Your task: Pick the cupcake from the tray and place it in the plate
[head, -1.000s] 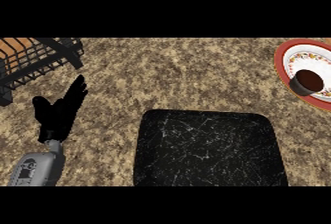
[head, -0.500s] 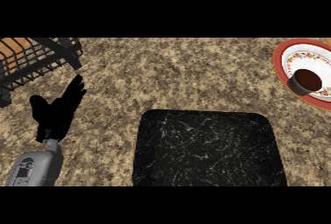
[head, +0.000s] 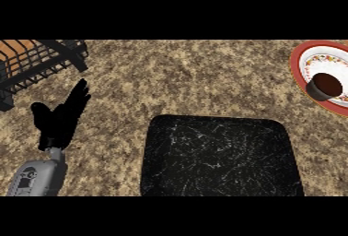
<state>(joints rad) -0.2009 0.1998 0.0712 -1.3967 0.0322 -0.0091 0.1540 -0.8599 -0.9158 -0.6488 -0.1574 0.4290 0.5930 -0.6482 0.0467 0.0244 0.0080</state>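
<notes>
1. Nearest me: the tray (head: 221, 159), dark and marbled, sits on the counter (head: 190, 78) at the lower middle of the view. Nothing on it.
2. My left hand (head: 62, 119) shows lower left, fingers straight and up, thumb out, holding nothing. It's resting, well apart from the tray's left edge. My right hand isn't in view, so I can't tell its state.
3. Further out, top left: a black wire rack (head: 37, 62) with something orange behind its bars. Not part of the job.
4. Far right: the plate (head: 307, 59), red rim with a patterned white centre, partly cut by the view's edge. The cupcake (head: 326, 85) stands inside it, toward its lower side, dark top in a dark wrapper. Looks upright.
5. Judgement: the place step looks done. The cupcake is in the plate and no hand is on it.
6. Handling, if I had to regrasp: I'd expect it light, soft on top and easily squashed, with a thin, crushable wrapper. Take it low on the wrapper's sides, thumb opposite fingers, keep off the top and keep it upright.
7. Versus the earlier frames: no visible change. Left hand in the same pose and spot, cupcake at the same place in the plate, tray unmoved.
</notes>
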